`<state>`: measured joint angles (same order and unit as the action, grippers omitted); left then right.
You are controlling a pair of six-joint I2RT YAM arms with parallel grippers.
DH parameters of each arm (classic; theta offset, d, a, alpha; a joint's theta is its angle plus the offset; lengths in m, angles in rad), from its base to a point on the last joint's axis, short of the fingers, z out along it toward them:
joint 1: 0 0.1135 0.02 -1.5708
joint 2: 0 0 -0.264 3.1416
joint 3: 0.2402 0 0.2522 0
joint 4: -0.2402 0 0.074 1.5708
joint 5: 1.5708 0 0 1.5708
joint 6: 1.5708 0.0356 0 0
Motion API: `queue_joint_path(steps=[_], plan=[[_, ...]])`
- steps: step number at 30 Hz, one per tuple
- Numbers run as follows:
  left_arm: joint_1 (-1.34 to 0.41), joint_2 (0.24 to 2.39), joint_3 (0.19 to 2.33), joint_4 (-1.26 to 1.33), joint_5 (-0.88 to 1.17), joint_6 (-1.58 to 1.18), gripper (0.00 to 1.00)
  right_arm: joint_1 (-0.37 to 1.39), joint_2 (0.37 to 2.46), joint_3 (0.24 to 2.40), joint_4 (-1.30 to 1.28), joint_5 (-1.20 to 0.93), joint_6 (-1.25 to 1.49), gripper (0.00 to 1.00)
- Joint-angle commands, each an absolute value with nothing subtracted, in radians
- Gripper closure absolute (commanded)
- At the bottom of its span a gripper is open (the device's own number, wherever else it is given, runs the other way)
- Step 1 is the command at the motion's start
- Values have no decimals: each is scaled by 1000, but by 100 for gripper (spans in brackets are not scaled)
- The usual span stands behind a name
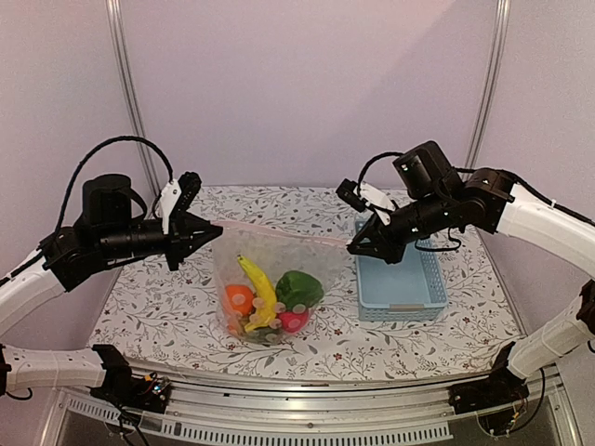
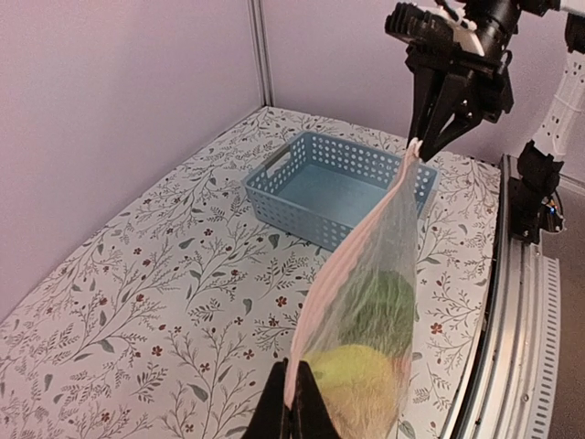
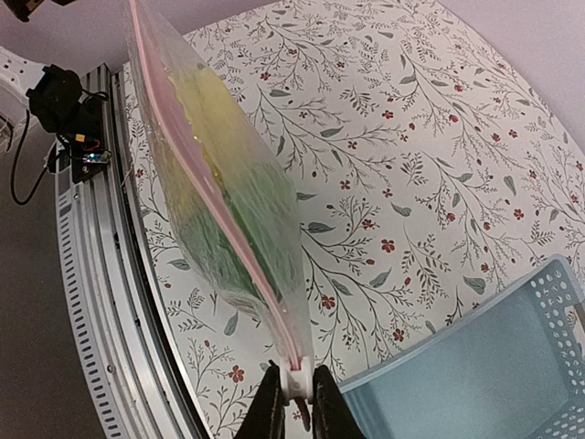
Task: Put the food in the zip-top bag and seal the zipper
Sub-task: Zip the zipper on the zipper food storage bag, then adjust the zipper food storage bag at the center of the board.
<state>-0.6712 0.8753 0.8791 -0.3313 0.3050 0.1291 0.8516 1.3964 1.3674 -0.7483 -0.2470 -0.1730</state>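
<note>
The clear zip-top bag [image 1: 270,279] hangs stretched between my two grippers, its bottom at the table. Inside it lies the food: a yellow banana [image 1: 258,283], an orange piece [image 1: 238,297], a green piece [image 1: 299,288] and a red piece [image 1: 296,321]. The pink zipper [image 1: 279,232] runs taut along the top edge. My left gripper [image 1: 216,232] is shut on the bag's left corner [image 2: 294,380]. My right gripper [image 1: 351,247] is shut on the pale zipper tab [image 3: 296,382] at the right end. The bag also shows in the right wrist view [image 3: 219,183].
A light-blue mesh basket [image 1: 400,279] stands just right of the bag, under my right gripper; its inside shows nothing in it. The flowered tablecloth [image 1: 158,307] covers the table. A metal rail [image 1: 307,423] runs along the near edge.
</note>
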Motion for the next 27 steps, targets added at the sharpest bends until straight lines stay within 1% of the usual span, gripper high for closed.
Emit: queue_joint_path(steps=[1, 9, 13, 16, 18, 23, 27], plan=[[-641, 863, 867, -331, 294, 125, 100, 825, 1347, 1348, -814, -200, -171, 91], [-640, 895, 864, -292, 331, 108, 100, 825, 1388, 1381, -788, -239, -174, 90], [-637, 957, 877, -208, 321, 112, 100, 825, 1452, 1474, -730, -185, -177, 89], [-597, 1028, 903, -131, 322, 152, 100, 812, 1537, 1565, -690, -122, -211, 89], [-573, 1082, 954, -116, 342, 205, 100, 792, 1583, 1612, -645, -96, -227, 86], [-556, 1152, 1010, -97, 286, 330, 100, 776, 1651, 1728, -590, -81, -262, 86], [-556, 1145, 1010, -152, 318, 381, 100, 776, 1630, 1714, -581, -82, -284, 86]])
